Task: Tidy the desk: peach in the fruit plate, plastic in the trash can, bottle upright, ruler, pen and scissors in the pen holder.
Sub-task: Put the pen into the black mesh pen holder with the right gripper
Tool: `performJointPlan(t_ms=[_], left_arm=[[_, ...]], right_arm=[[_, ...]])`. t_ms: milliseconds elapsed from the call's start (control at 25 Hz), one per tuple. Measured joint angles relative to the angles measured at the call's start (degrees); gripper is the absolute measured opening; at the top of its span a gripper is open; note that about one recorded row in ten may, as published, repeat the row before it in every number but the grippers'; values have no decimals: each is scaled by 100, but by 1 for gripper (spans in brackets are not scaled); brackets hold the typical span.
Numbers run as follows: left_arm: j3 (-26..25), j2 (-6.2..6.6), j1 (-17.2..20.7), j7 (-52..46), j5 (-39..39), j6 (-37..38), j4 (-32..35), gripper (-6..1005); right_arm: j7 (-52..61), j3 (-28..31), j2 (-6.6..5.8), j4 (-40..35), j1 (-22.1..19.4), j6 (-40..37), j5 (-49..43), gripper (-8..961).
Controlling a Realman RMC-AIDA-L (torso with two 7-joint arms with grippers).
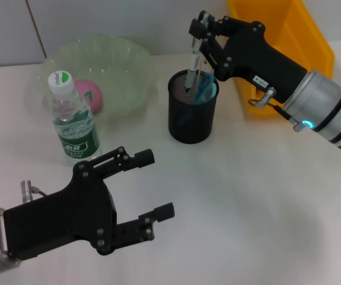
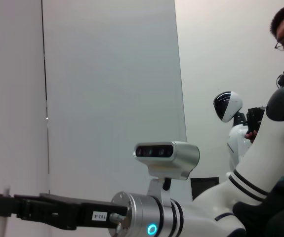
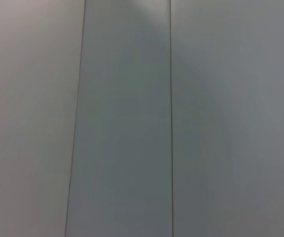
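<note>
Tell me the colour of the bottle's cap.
White, with a green logo; the bottle shows best in the head view.

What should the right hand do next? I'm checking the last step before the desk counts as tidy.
Probably lower a little and let go. The right hand is shut on the pen, whose tip already sits inside the pen holder. The bottle stands upright and the peach is in the fruit plate; the left hand waits open nearby.

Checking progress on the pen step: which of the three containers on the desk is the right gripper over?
The black mesh pen holder. The right gripper is shut on a pen above it; the green fruit plate and yellow bin sit off to either side.
</note>
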Motion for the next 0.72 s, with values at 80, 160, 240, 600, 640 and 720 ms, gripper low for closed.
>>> performJointPlan(t_ms=[80,160,240,600,640,720], left_arm=[[0,8,-18,3,22,4,-86,757],[0,15,-28,4,49,7,-137,757],[-2,23,-32,5,90,9,-177,757],[-23,34,-151,-2,187,3,-390,757],[-26,37,-175,-16,190,6,-418,757],[-27,39,-185,-24,200,12,-433,757]], right_arm=[[-62,-11,0,31,18,64,0,132],[-160,-11,0,85,40,170,0,133],[-255,-11,3,135,56,295,0,133],[-300,-11,13,206,101,633,6,132],[-300,-11,13,239,101,707,16,132],[-300,-11,14,261,101,792,16,132]])
